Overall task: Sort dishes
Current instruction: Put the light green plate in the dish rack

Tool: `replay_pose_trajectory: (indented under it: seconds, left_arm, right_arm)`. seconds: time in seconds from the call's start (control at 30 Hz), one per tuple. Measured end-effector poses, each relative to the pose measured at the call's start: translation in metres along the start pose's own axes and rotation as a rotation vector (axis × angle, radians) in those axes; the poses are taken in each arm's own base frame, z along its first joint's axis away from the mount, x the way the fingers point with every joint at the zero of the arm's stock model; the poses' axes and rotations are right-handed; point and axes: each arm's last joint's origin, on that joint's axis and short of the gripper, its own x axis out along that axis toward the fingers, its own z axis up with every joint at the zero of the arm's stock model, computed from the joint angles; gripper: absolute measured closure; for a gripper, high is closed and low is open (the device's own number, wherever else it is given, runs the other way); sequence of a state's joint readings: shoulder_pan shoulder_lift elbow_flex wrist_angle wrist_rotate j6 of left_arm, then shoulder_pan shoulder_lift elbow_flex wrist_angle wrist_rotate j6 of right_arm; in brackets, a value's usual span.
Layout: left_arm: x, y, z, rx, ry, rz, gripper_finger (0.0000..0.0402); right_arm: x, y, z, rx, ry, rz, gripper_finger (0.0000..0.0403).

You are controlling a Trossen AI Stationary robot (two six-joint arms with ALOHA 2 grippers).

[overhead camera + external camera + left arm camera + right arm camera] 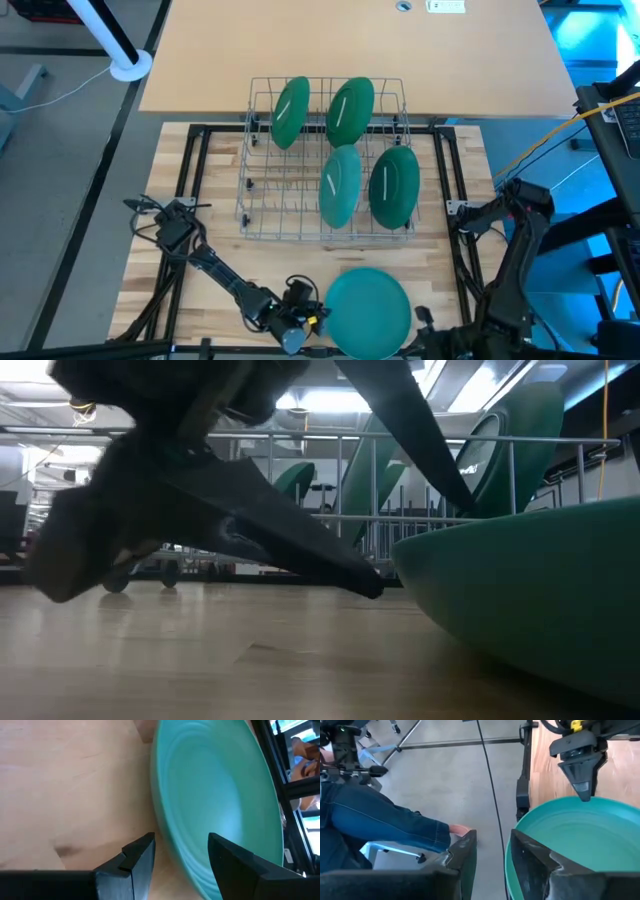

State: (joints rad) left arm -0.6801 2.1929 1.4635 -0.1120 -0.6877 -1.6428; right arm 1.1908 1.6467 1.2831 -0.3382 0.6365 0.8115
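One teal plate (368, 305) lies flat near the table's near edge, and its near rim reaches past that edge. Several darker green plates (350, 110) stand on edge in the wire rack (262, 200). My left gripper (312, 320) is part open at the plate's left rim (167, 850). One finger (340, 575) is low beside the rim and the other is above the plate's inside. My right gripper (493, 837) is part open well above the plate's near-right rim (509, 850), one finger outside it and one over the inside. My left gripper stands astride the plate's left rim (167, 850), coming at a slant from the table's left. I cannot tell whether either finger touches it. My right gripper hovers well above the near-right rim (509, 850). The floor shows between the outer finger (467, 847) and the rim. I cannot tell whether the inner finger touches it.
The rack sits mid-table, beyond the flat plate, with bare wood between them (290, 260). A black frame bar (522, 795) runs along the table's near edge. A person in jeans (380, 820) sits close beyond that edge. Cables hang at the table's right side.
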Motion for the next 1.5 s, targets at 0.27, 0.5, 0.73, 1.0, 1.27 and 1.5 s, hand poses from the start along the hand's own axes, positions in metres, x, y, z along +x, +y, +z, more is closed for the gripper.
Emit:
replay_pose_trajectory:
  seconds: [0.27,0.5,0.73,1.0,1.27,1.5]
  left_arm:
    - [0.021,0.001,0.024,-0.018,0.086,0.042,0.0229]
    - [0.033,0.002,0.04,-0.035,0.136,0.066,0.0239]
    - [0.038,0.003,0.046,0.044,0.199,0.07,0.033]
    - [0.038,0.003,0.046,0.078,0.198,0.064,0.039]
    - [0.032,-0.003,0.049,0.14,0.186,0.037,0.0397]
    - [0.007,-0.026,0.051,0.203,0.171,-0.049,0.0398]
  right_arm:
    - [0.005,0.0,-0.003,-0.008,-0.009,-0.025,0.0278]
    - [0.004,0.0,-0.003,-0.008,-0.019,-0.034,0.0278]
    - [0.004,0.0,-0.003,-0.009,-0.019,-0.035,0.0278]
    - [0.004,0.0,-0.003,-0.01,-0.019,-0.035,0.0278]
    - [0.004,0.0,-0.002,-0.003,-0.021,-0.033,0.0278]
    - [0.003,0.009,0.007,0.003,-0.105,0.048,0.0278]
